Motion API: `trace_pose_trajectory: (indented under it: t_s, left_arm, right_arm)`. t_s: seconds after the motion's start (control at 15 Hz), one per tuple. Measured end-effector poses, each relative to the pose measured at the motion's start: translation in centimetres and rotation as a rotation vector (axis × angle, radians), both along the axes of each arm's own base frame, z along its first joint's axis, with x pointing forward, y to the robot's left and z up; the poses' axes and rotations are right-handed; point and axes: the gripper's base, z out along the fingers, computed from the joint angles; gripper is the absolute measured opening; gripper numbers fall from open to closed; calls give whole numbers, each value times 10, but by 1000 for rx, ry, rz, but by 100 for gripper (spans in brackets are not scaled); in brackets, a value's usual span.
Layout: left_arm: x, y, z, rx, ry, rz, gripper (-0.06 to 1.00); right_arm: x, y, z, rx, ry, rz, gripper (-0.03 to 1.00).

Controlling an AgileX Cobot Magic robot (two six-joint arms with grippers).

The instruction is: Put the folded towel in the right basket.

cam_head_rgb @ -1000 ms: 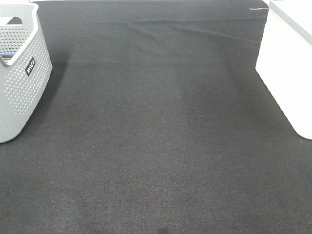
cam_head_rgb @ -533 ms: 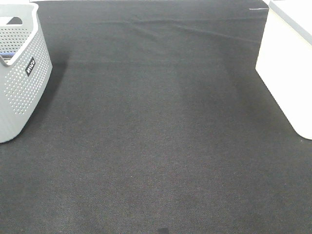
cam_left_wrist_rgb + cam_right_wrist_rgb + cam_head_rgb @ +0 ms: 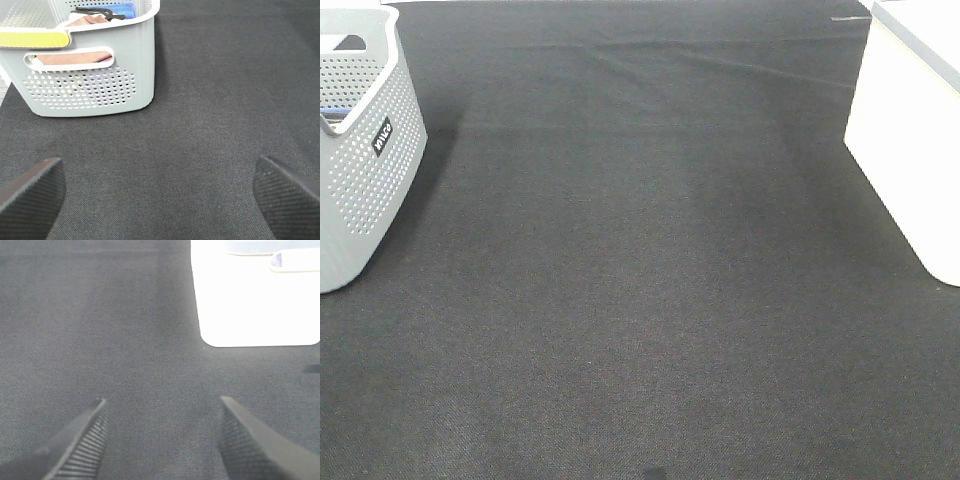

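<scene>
The grey perforated left basket stands at the table's left edge. The left wrist view shows it holding a folded brownish-pink towel and a blue item. My left gripper is open and empty above the black cloth, short of that basket. The white right basket stands at the right edge and also shows in the right wrist view. My right gripper is open and empty above the cloth, short of it. Neither gripper shows in the exterior high view.
A black cloth covers the table between the two baskets, with a few creases near the far edge. A yellow strip lies on the grey basket's rim.
</scene>
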Motion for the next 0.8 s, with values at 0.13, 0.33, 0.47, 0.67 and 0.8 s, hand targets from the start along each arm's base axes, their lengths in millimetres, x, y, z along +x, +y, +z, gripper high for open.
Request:
trace_pose_trajectory:
  t_s: [0.13, 0.33, 0.47, 0.67, 0.8]
  left_arm:
    - [0, 0, 0, 0, 0, 0, 97]
    - [0, 0, 0, 0, 0, 0, 97]
    - [0, 0, 0, 0, 0, 0, 97]
    - [0, 0, 0, 0, 0, 0, 97]
    - [0, 0, 0, 0, 0, 0, 97]
  right_arm:
    - [0, 0, 0, 0, 0, 0, 60]
    - [0, 0, 0, 0, 0, 0, 60]
    - [0, 0, 0, 0, 0, 0, 60]
    - [0, 0, 0, 0, 0, 0, 60]
    - [0, 0, 0, 0, 0, 0, 60]
